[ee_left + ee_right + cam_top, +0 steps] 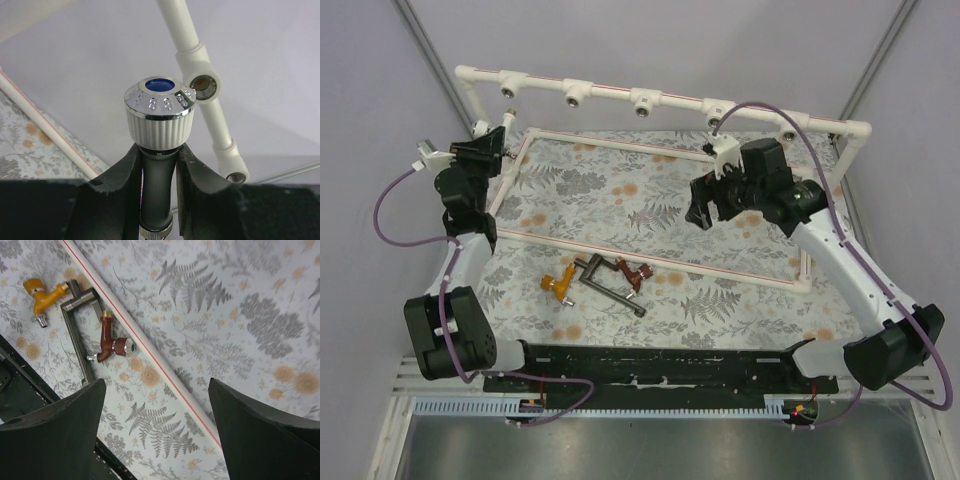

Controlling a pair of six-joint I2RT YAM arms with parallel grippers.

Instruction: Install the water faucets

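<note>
My left gripper (159, 152) is shut on the dark stem of a faucet (159, 112) with a white ribbed knob, chrome cap and blue dot. It holds the knob just left of a metal-ringed tee socket (205, 86) of the white pipe rail (640, 97). In the top view this gripper (492, 150) is at the rail's left end. My right gripper (703, 215) hangs open and empty above the floral mat. The orange-yellow faucet (42, 297), the red-brown faucet (110, 342) and the larger dark grey U-shaped bar (75, 325) lie together on the mat (558, 285).
A thin white pipe frame with a red stripe (640, 255) lies on the mat and crosses the right wrist view (150, 347). Several more tee sockets (575, 97) face forward along the rail. A black base plate (660, 365) runs along the near edge.
</note>
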